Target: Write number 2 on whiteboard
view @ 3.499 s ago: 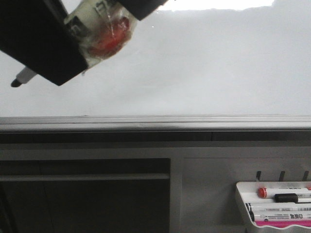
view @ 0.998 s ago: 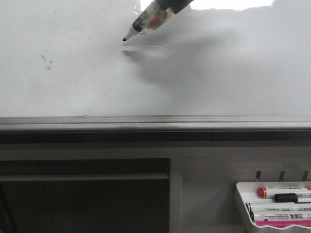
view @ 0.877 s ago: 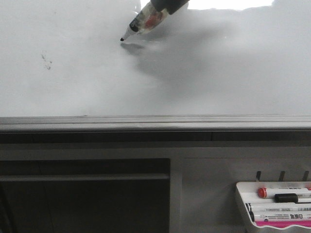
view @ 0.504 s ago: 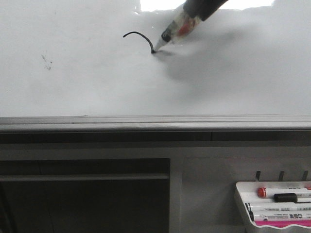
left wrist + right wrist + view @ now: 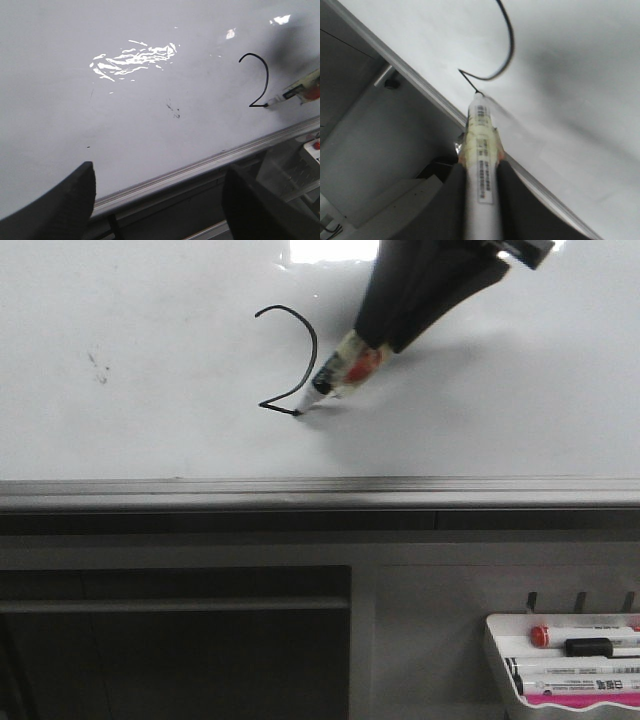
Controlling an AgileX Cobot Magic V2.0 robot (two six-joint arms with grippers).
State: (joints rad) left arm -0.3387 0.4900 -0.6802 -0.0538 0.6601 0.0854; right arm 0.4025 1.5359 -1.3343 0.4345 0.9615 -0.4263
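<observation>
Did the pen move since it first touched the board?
Yes. The marker tip went right, then down toward the whiteboard's rail, drawing the number 2.

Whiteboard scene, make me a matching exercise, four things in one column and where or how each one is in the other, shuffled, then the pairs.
Things:
1. marker
2. number 2
3. marker tray
4. left gripper

States:
A. below the whiteboard, holding spare markers
B. tip on the board at the digit's base stroke
C. empty, jaws apart
D. black line, base stroke just begun

Pairs: 1-B, 2-D, 3-A, 4-C
</observation>
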